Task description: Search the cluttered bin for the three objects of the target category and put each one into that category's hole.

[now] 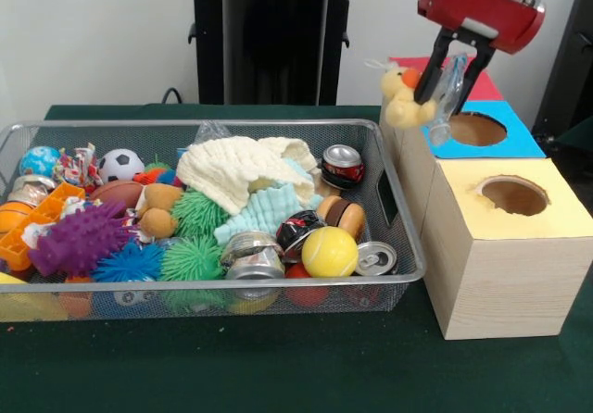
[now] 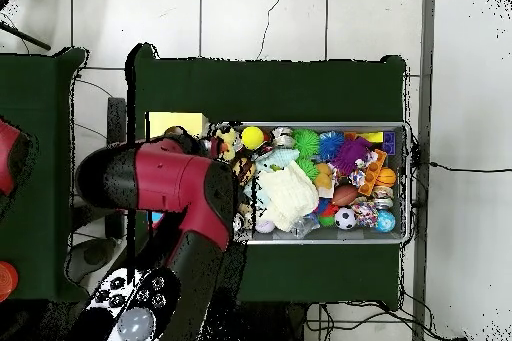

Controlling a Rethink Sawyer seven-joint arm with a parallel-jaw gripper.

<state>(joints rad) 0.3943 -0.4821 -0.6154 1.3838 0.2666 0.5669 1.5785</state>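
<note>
My gripper (image 1: 443,93) hangs over the row of boxes right of the bin, shut on a yellow plush duck (image 1: 403,101) with an orange beak. A strip of clear plastic (image 1: 445,107) dangles between the fingers. The duck is just left of the round hole in the blue-topped box (image 1: 477,128). In front of that box stands a yellow-topped box with its own hole (image 1: 514,195), and a red-topped box (image 1: 484,86) stands behind. In the overhead view the duck (image 2: 228,140) shows beside the arm (image 2: 170,182), which covers most of the boxes.
The wire mesh bin (image 1: 410,256) holds a white cloth (image 1: 236,168), crushed cans (image 1: 343,165), a yellow ball (image 1: 330,251), spiky green and purple toys (image 1: 79,239), a soccer ball (image 1: 120,164) and a brown plush (image 1: 159,209). In the overhead view the bin (image 2: 403,182) lies right of the arm.
</note>
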